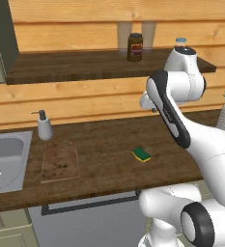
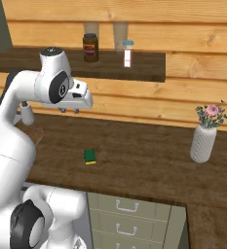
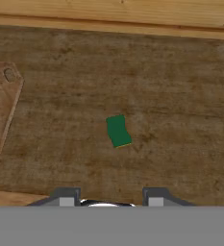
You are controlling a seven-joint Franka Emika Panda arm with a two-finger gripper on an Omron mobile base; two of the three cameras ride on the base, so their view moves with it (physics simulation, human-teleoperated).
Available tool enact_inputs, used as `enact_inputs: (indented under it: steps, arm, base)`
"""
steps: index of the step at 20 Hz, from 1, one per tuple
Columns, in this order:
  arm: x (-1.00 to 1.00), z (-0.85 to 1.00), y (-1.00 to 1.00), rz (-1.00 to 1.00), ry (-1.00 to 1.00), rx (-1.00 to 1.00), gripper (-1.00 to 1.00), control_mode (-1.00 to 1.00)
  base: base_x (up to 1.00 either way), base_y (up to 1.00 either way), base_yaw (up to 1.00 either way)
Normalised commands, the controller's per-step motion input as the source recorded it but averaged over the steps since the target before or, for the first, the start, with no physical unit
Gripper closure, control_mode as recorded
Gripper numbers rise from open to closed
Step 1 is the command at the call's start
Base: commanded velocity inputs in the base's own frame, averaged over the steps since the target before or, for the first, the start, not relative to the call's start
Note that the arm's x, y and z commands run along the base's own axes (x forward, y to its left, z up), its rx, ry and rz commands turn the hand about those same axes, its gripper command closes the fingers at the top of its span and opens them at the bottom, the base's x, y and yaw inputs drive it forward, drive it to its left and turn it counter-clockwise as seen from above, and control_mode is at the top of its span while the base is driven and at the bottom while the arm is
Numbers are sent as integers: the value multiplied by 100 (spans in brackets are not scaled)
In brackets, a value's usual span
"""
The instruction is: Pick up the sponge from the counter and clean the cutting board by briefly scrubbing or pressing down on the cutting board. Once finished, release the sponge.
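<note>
The sponge (image 1: 141, 154) (image 2: 89, 156) (image 3: 118, 130), green on top with a yellow base, lies flat on the dark wood counter (image 1: 109, 140). To its left, beside the sink, rests the crumb-speckled cutting board (image 1: 60, 160) (image 3: 0, 108). My gripper (image 2: 68, 111) (image 3: 110, 201) hangs high above the counter, pointing down, open with nothing between its fingertips (image 3: 65, 199). In the hand view the sponge sits almost straight below, well apart from the fingers.
A steel sink (image 1: 3, 161) and a soap dispenser (image 1: 45, 126) stand at the left. A white vase with flowers (image 2: 204, 141) stands at the right. The higher shelf (image 2: 144, 65) carries a dark jar (image 2: 90, 47) and a small bottle (image 2: 128, 53).
</note>
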Motion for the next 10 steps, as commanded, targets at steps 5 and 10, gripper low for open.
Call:
enact_inputs:
  steps: [5,10]
  arm:
    - [-26,-1,0,0,1,0,-100,-100]
    - [-35,-35,1,0,5,-2,-100,-100]
  base:
    - [0,0,0]
    - [0,0,0]
